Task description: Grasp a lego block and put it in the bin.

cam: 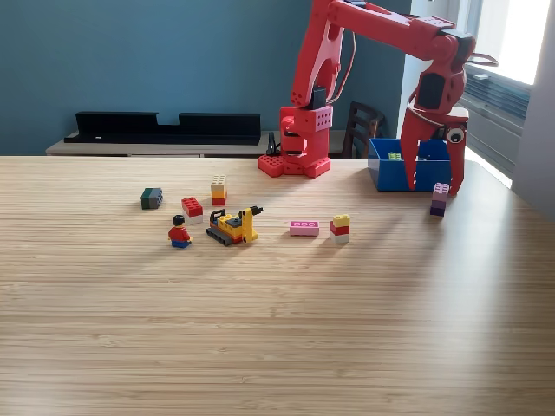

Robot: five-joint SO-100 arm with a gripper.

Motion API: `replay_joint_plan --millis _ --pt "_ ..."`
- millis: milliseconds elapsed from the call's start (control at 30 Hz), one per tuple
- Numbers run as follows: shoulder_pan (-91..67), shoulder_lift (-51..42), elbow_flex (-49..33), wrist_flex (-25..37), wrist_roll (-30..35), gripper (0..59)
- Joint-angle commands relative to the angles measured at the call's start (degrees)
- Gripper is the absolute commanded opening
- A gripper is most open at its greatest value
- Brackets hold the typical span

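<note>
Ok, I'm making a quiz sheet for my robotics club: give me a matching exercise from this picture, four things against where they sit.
Things
1. blue bin
2. toy figure
3. purple-and-pink block
4. dark green block

Places, by the exterior view
A. farthest left of the loose pieces
B. on the table just in front of the bin's right end
C. beside the red robot base, on its right
D. left of the yellow toy vehicle

Pairs: 1-C, 2-D, 3-B, 4-A

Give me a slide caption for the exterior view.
Red arm's open pincer hangs at the blue plastic bin; toy blocks lie scattered on the wooden table.
</note>
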Motion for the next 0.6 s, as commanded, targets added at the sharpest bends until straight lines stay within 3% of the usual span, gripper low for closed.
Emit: replay_joint_plan --millis 33,367,600 --pt "-0.62 -0.88 -4.83 -1.67 -0.79 23.7" --pt "-4.31 -3.60 -4.22 -4.04 1.41 21.7" --pt "-4.75 -4.31 -4.22 -4.22 2.99 6.2"
